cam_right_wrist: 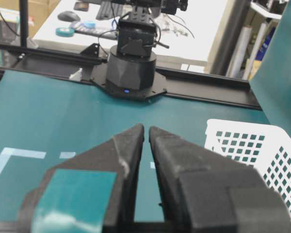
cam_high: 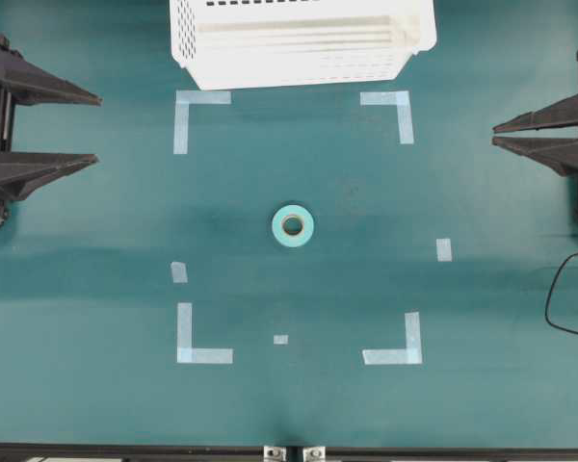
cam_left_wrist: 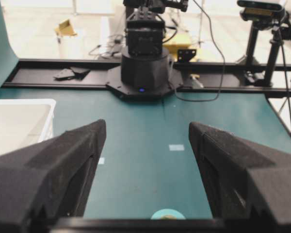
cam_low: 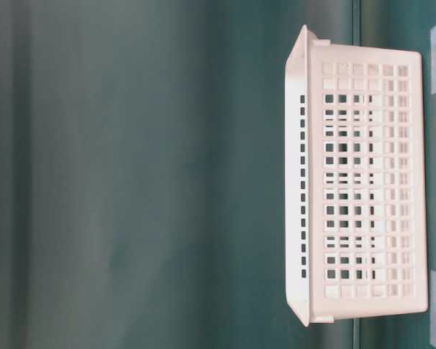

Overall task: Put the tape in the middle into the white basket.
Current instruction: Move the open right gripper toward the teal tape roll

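Teal table (cam_high: 96, 289) under everything. At its far edge, white basket (cam_high: 299, 43) lying long side across the overhead view, opening upward, nothing seen inside. Left gripper (cam_high: 97, 128) at the left edge, fingers spread wide, holding nothing. Right gripper (cam_high: 492, 134) opposite, fingers nearly together, a thin slit between. Centred among pale corner marks (cam_high: 197, 111), tape (cam_high: 293, 226) lying flat, core hole pointing up.

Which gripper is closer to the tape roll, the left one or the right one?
Left, by a modest margin. The left gripper sits at the table's left edge, open, up-left of the tape. The right gripper sits at the right edge, nearly closed, slightly farther away.
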### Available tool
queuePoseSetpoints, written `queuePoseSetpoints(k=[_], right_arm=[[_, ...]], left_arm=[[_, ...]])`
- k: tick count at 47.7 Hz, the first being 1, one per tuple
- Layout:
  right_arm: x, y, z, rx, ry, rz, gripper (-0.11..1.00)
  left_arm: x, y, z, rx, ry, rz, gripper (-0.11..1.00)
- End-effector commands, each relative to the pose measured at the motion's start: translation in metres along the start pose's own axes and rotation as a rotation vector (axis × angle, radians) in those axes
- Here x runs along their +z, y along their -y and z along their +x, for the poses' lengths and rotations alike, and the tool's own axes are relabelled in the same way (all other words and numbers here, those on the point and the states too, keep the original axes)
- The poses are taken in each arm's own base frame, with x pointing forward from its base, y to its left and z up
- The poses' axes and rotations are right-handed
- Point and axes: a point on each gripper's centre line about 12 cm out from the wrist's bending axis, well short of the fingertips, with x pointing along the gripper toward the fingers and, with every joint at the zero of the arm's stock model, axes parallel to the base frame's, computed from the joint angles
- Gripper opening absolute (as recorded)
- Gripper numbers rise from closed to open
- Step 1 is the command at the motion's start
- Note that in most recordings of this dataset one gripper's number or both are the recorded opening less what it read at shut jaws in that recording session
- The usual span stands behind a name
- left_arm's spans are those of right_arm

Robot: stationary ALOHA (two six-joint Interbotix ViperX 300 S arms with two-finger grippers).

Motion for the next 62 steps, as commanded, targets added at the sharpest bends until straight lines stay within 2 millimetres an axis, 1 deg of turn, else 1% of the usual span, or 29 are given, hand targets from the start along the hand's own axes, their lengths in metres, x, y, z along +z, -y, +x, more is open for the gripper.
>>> queuePoseSetpoints(k=[1, 2, 3, 7, 9, 12, 15, 21, 25, 27, 30, 33, 41, 44, 47, 52, 62], right_arm=[[0.003, 0.001, 0.001, -0.006, 0.012, 0.010, 0.24], [0.002, 0.001, 0.001, -0.005, 0.011, 0.013, 0.24], [0.000, 0.001, 0.000, -0.006, 0.008, 0.016, 0.22], [-0.003, 0.001, -0.002, -0.005, 0.003, 0.030, 0.05], [-0.004, 0.001, -0.003, -0.005, 0.005, 0.043, 0.01], [-0.005, 0.001, -0.003, -0.005, 0.005, 0.064, 0.00], [-0.006, 0.001, -0.003, -0.005, -0.003, 0.078, 0.00], [-0.009, 0.001, -0.003, -0.004, -0.009, 0.084, 0.01], [-0.013, 0.001, -0.002, -0.005, -0.018, 0.083, 0.01], [-0.014, 0.001, -0.001, -0.005, -0.020, 0.084, 0.06], [-0.015, 0.001, 0.000, -0.005, -0.015, 0.086, 0.19], [-0.015, 0.001, 0.002, -0.005, -0.011, 0.086, 0.35], [-0.015, 0.001, 0.006, -0.004, -0.014, 0.081, 0.85], [-0.017, 0.001, 0.008, -0.005, -0.023, 0.081, 0.95], [-0.019, 0.001, 0.010, -0.005, -0.037, 0.081, 0.99], [-0.022, 0.001, 0.016, -0.006, -0.050, 0.084, 0.99], [-0.025, 0.001, 0.031, -0.006, -0.063, 0.081, 0.99]], left_arm=[[0.007, 0.003, -0.002, -0.013, 0.032, -0.031, 0.24], [0.008, 0.003, -0.003, -0.013, 0.036, -0.032, 0.24], [0.008, 0.003, -0.005, -0.015, 0.041, -0.032, 0.22], [0.008, 0.004, -0.011, -0.018, 0.053, -0.032, 0.04], [0.006, 0.004, -0.014, -0.018, 0.053, -0.034, -0.01], [0.002, 0.004, -0.018, -0.018, 0.038, -0.035, -0.07], [-0.004, 0.004, -0.021, -0.019, 0.013, -0.037, -0.10], [-0.014, 0.004, -0.027, -0.024, -0.050, -0.042, -0.11], [-0.018, 0.005, -0.032, -0.029, -0.067, -0.041, -0.11], [-0.019, 0.005, -0.034, -0.031, -0.068, -0.040, -0.11], [-0.021, 0.006, -0.039, -0.035, -0.065, -0.040, -0.11], [-0.024, 0.006, -0.043, -0.036, -0.061, -0.037, -0.11], [-0.035, 0.006, -0.052, -0.037, -0.058, -0.037, -0.11], [-0.037, 0.005, -0.053, -0.037, -0.058, -0.037, -0.11], [-0.039, 0.005, -0.055, -0.037, -0.058, -0.037, -0.11], [-0.045, 0.005, -0.057, -0.037, -0.068, -0.032, -0.11], [-0.064, 0.005, -0.061, -0.037, -0.131, -0.029, -0.11]])
